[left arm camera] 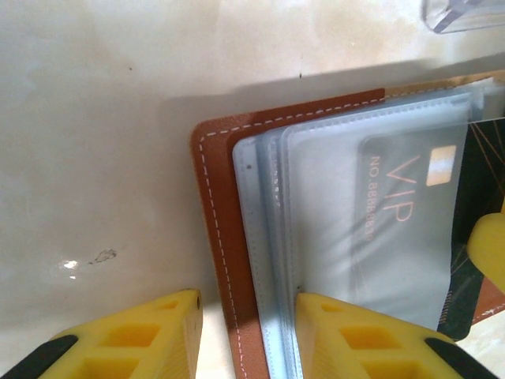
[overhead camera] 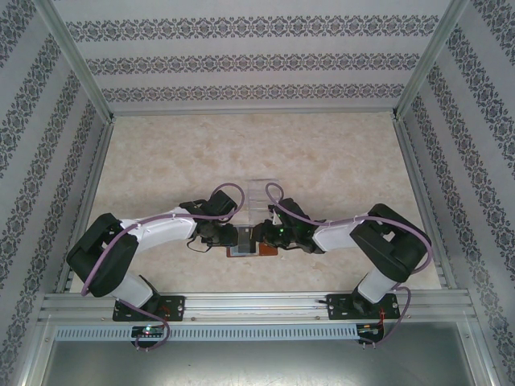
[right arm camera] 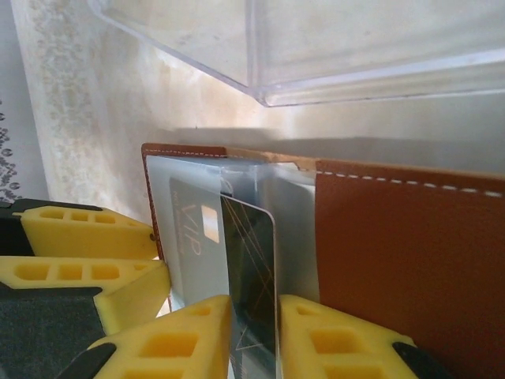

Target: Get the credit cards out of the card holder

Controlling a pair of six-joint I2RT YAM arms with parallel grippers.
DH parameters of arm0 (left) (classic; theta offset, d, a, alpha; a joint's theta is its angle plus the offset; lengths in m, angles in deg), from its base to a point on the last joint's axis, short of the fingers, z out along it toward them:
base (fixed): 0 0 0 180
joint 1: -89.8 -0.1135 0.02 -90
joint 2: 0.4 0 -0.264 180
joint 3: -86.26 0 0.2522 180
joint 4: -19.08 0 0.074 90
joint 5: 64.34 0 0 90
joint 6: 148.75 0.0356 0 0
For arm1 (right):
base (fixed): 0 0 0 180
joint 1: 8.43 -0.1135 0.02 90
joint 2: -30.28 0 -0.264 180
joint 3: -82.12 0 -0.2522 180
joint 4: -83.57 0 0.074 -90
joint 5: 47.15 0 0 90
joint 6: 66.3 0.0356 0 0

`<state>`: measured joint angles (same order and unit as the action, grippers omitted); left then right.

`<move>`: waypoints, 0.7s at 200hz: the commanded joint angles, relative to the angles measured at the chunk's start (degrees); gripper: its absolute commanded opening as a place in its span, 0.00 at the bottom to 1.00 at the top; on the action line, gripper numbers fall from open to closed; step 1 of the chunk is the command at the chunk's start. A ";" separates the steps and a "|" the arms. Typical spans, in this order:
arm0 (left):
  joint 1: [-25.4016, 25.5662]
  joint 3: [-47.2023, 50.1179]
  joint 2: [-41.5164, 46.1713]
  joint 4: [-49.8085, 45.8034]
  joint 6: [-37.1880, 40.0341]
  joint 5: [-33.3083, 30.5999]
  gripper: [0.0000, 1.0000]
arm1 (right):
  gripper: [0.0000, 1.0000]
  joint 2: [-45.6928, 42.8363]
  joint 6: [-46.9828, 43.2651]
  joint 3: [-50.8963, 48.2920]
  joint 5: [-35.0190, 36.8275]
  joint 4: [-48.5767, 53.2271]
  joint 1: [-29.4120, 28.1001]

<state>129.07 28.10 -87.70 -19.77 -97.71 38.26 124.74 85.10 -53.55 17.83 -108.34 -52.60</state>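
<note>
The card holder [overhead camera: 268, 250] lies open on the table between the two arms, brown leather [right arm camera: 402, 260] with clear sleeves. A dark credit card marked VIP [left arm camera: 402, 213] sits partly inside a sleeve. It sticks partway out of the sleeves and stands between the fingers of my right gripper [right arm camera: 254, 332], whose jaws are slightly apart around it. My left gripper [left arm camera: 248, 347] is open astride the holder's edge [left arm camera: 217, 237]. One finger is over the bare table and the other rests on the sleeves.
A clear plastic tray [overhead camera: 259, 193] stands just behind the card holder, its near wall close above it in the right wrist view [right arm camera: 355, 39]. Both grippers [overhead camera: 233, 240] [overhead camera: 264, 235] crowd together over the holder. Patterned walls enclose the table on three sides.
</note>
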 commanded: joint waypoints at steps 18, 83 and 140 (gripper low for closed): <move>-0.51 1.49 -3.18 -6.27 1.43 -4.42 0.37 | 0.20 2.60 1.38 -1.54 -1.19 -4.52 0.37; -0.51 1.36 -3.01 -6.71 1.43 -4.68 0.37 | 0.11 -0.43 1.01 -2.33 1.30 -2.15 0.56; -0.50 0.69 -2.22 -8.89 1.71 -7.30 0.37 | 0.08 -7.33 -2.08 -2.40 4.76 7.75 1.51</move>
<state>129.07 27.51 -87.79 -21.10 -97.65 36.99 120.10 85.45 -55.03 19.23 -107.29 -52.03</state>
